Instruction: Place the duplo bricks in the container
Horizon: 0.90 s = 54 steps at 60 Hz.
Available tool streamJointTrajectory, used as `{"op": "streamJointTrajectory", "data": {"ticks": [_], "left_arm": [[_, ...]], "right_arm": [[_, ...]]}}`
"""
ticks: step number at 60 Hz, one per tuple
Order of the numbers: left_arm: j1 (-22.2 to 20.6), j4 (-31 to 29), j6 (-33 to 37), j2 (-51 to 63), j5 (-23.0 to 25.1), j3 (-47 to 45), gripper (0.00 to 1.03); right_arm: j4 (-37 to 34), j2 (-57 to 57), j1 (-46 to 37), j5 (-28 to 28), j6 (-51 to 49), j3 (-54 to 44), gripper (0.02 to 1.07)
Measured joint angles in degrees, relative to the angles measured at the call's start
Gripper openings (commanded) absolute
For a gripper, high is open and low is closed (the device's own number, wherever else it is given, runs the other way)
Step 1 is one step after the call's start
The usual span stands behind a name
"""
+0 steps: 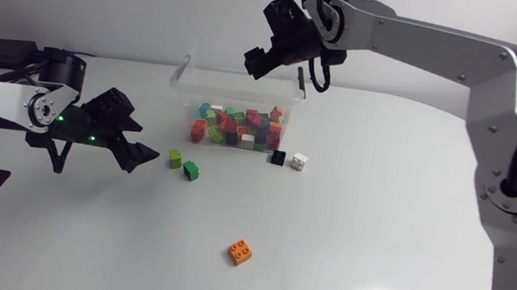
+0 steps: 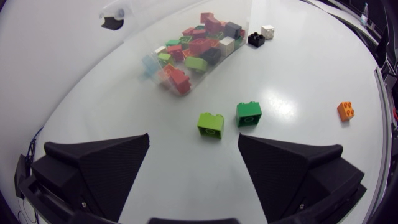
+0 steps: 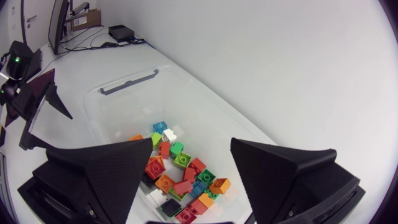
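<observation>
Duplo bricks (image 1: pixel 236 127), studded moulded plastic: most lie heaped in the container (image 1: pixel 180 73), and you have five loose on the glossy white table (image 1: pixel 377 231). Nearest is the orange brick (image 1: pixel 241 252), alone and well apart from the others, at 6 o'clock from the container. Next come the light green brick (image 1: pixel 176 158) and dark green brick (image 1: pixel 191 170), just beside each other at 7 o'clock. Your left gripper (image 2: pixel 194 137) sits low just short of them, fingers spread, holding nothing. The black brick (image 1: pixel 279 158) and white brick (image 1: pixel 299 161) stand side by side at 5 o'clock, near the container wall. The container is clear, rectangular, thin-walled and open-topped. Your right gripper (image 3: pixel 191 142) hangs over it, fingers apart, empty.
</observation>
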Motion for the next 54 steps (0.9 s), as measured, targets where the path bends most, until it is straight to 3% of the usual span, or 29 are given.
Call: {"op": "streamJointTrajectory", "data": {"ticks": [22, 42, 49, 54], "left_arm": [[-2.84, 0.87, 4.59, 10.62, 3.43, 4.7, 0.99], [-4.81, -1.55, 8.17, 18.23, 4.81, 12.22, 0.95], [-5.11, -3.52, 9.31, 19.82, 4.81, 13.99, 0.82], [-5.09, -6.54, 10.29, 20.9, 5.11, 15.52, 0.58]], "right_arm": [[0.26, -23.08, -2.01, -4.92, -3.69, -26.84, 1.03], [1.51, -31.17, -8.07, -10.32, -7.78, -46.53, 1.03], [2.05, -31.32, -10.45, -11.65, -9.46, -50.1, 1.03], [2.05, -31.04, -11.45, -11.76, -10.71, -51.12, 1.03]]}}
